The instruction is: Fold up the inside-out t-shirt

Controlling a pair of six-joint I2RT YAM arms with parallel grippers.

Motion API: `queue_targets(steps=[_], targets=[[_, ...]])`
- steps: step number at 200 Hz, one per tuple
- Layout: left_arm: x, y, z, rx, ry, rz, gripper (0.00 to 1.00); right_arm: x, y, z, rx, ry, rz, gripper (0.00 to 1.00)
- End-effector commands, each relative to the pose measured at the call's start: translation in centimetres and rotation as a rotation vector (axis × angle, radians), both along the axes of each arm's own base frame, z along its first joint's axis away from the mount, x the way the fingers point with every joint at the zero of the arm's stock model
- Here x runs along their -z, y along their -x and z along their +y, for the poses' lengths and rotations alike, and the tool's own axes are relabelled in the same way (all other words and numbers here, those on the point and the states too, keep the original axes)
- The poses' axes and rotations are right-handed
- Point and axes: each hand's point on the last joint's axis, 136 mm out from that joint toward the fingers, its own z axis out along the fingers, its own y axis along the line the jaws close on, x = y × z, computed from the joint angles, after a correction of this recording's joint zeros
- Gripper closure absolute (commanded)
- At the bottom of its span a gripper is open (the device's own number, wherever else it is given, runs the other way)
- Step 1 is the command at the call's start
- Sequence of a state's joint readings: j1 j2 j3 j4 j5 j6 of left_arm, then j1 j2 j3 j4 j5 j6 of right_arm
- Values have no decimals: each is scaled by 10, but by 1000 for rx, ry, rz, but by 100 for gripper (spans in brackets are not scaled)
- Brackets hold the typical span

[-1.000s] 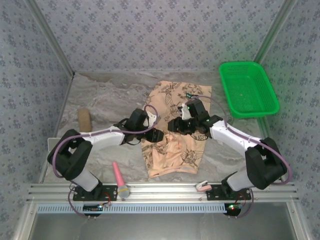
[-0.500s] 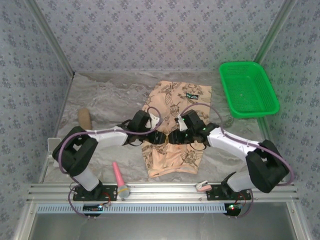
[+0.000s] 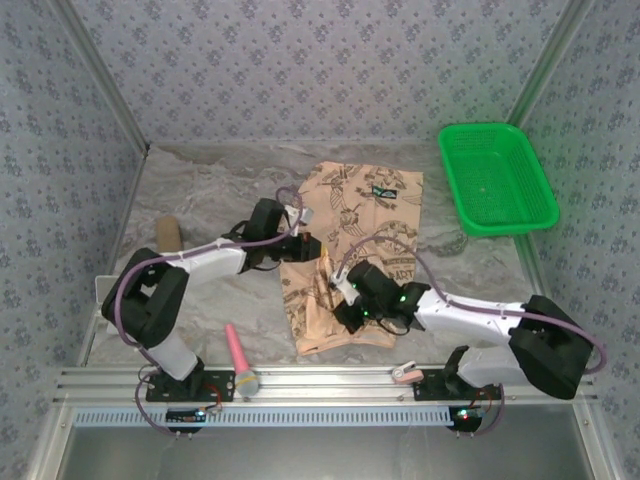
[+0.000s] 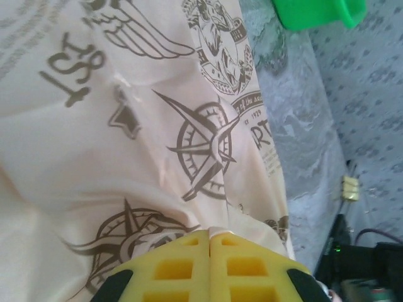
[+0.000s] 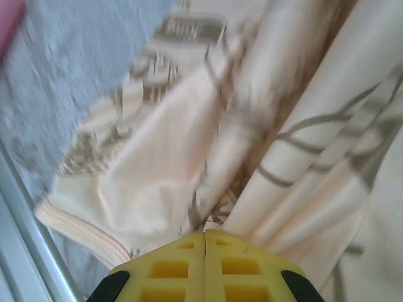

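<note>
The inside-out t-shirt (image 3: 365, 205) lay partly bunched at the centre of the worktop (image 3: 205, 190), with its neck label toward the far edge and a raised ridge of cloth along its left side. The left claw (image 3: 303, 243) was fully closed, pads together, with a small nip of printed cloth at its tips (image 4: 210, 234). The right claw (image 3: 336, 292) was likewise closed, pinching a gathered fold near the hem (image 5: 205, 234). A green basket (image 3: 497, 180) stood well apart at the far right.
</note>
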State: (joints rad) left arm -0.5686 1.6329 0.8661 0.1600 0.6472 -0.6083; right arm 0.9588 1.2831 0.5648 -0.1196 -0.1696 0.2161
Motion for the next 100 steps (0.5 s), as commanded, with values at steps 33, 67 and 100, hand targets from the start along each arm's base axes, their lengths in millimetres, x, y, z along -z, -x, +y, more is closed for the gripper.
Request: queue_targets(steps=[33, 67, 100], targets=[[10, 42, -2, 72, 156, 243, 88, -24, -42, -20, 210, 41, -93, 70], [15, 55, 3, 84, 142, 279, 83, -61, -49, 2, 189, -62, -93, 63], [20, 59, 6, 79, 134, 318, 85, -54, -45, 33, 130, -131, -99, 54]])
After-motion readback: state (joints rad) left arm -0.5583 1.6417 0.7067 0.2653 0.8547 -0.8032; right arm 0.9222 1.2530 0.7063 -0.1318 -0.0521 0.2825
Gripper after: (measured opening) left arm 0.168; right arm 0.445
